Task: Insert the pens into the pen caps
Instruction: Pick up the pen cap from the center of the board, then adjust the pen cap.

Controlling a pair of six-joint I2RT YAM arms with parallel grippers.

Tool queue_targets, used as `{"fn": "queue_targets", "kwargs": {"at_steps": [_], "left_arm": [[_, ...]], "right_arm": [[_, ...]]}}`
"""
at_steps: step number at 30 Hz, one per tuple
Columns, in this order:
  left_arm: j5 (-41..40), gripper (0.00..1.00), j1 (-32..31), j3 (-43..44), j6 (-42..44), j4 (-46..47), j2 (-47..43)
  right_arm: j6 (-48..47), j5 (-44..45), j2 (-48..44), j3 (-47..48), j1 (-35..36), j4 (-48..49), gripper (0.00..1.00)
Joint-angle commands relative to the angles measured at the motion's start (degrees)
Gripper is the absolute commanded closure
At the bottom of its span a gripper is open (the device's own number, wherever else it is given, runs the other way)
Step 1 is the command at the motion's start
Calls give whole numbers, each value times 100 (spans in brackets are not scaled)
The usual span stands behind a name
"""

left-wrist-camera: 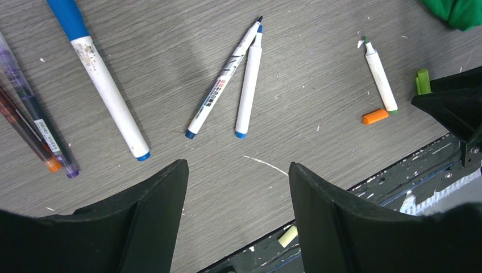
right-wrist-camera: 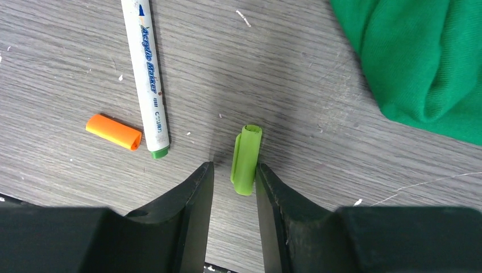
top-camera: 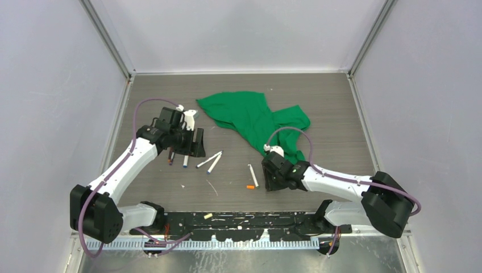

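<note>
A green pen cap [right-wrist-camera: 246,159] lies on the table between the fingers of my right gripper [right-wrist-camera: 234,170]. It touches the right finger, and a gap remains on the left side. An orange cap [right-wrist-camera: 113,131] and a white pen with a green end [right-wrist-camera: 146,74] lie just to the left. My left gripper [left-wrist-camera: 239,170] hovers open over bare table, near two white pens with blue ends [left-wrist-camera: 223,79]. A blue-capped pen [left-wrist-camera: 102,79] and two thin pens [left-wrist-camera: 34,125] lie further left.
The green cloth [top-camera: 256,116] lies crumpled behind the right gripper [top-camera: 266,176]. A pale yellow cap [top-camera: 208,216] rests on the black base rail [top-camera: 250,224] at the near edge. Metal frame posts stand at the back corners.
</note>
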Motion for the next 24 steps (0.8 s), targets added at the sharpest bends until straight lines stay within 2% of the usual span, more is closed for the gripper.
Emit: {"fn": "queue_targets", "kwargs": {"at_steps": [1, 6, 9, 12, 16, 19, 24], "left_arm": [[106, 32, -29, 13, 78, 208, -17], [135, 33, -45, 8, 82, 218, -100], [224, 34, -125, -61, 43, 357, -330], [386, 34, -279, -129, -288, 526, -631], [1169, 34, -659, -306, -1437, 1103, -1092], [1708, 34, -1227, -625, -2743, 1859, -1356], [2360, 33, -1946, -899, -4039, 2658, -1164]], "right_arm": [[360, 345, 293, 55, 267, -296, 63], [430, 514, 406, 145, 441, -324, 76], [292, 439, 8, 220, 443, -269, 86], [-148, 92, -485, 394, 442, -185, 92], [-1018, -956, -1088, 676, 443, -69, 93], [-1458, -1870, -1440, 851, 445, 81, 93], [-1784, -2610, -1540, 1173, 520, 319, 93]]}}
